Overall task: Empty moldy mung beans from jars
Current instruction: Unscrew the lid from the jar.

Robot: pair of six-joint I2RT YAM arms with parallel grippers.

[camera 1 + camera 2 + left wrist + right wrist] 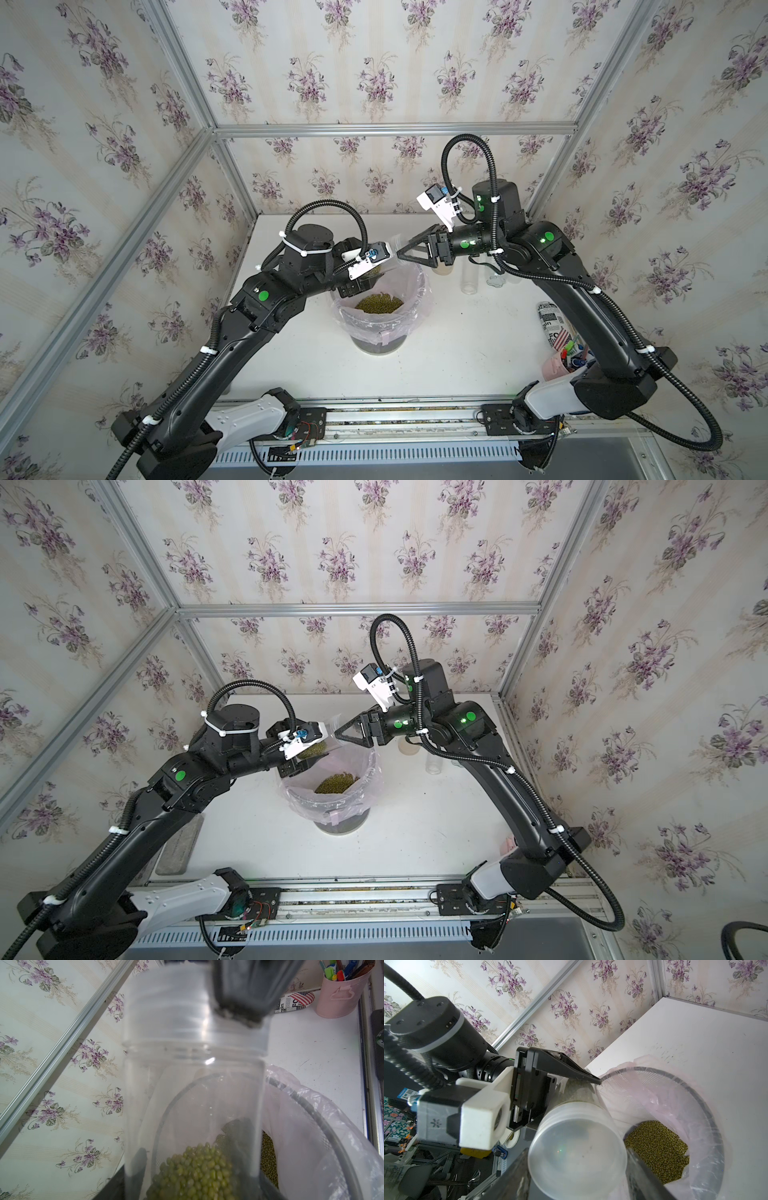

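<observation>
Now it is time to get the lid off the jar.
The left hand (374, 276) is shut tight on a small clear round plastic jar (193, 1095), holding it tipped over the wire bin with the pink plastic bag (695, 1093) on the white bench (457, 353). Little green mung beans (195, 1169) sit in the jar, and a heap lies in the bag. The right hand (402, 254) is closing on the whitish round lid (577, 1142) from both sides. I think it must twist the lid off next while the left hand holds firm. Then the beans can pour out.
</observation>
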